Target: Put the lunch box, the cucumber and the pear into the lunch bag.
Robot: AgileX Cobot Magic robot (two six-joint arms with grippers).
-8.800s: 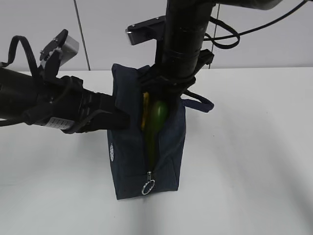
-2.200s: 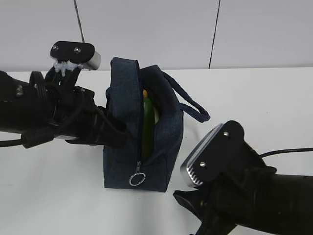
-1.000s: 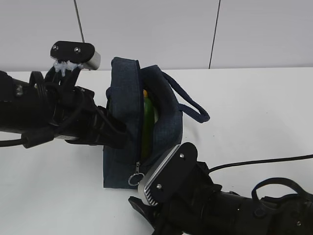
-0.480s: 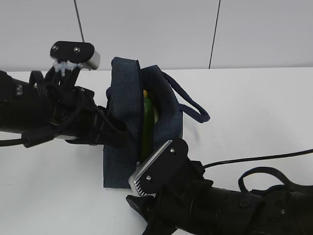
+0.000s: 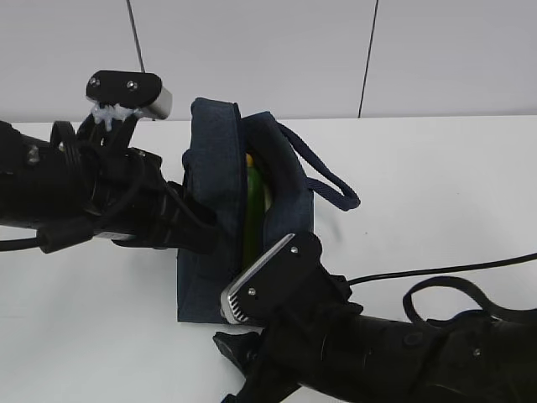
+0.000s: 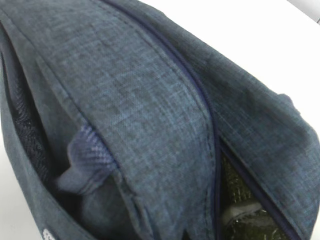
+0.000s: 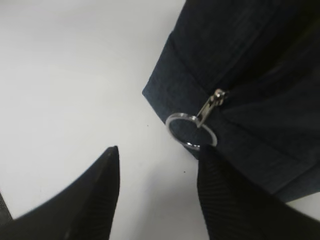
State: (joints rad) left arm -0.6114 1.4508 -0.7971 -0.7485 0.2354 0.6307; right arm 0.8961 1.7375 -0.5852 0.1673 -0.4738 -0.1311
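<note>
Silver ring pull (image 7: 191,130) just beyond the open right claw (image 7: 157,192): centre over it, close gently, while shut left claw pinning lunch bag (image 5: 210,252).

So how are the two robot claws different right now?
The left claw is pressed against the side of the blue bag with its tips closed, seemingly pinching the fabric; the right claw has its tips apart and holds nothing. The left one sits midway along the bag, the right one low at the near end, just short of the silver zipper ring. Both are black and work on the same bag.
</note>
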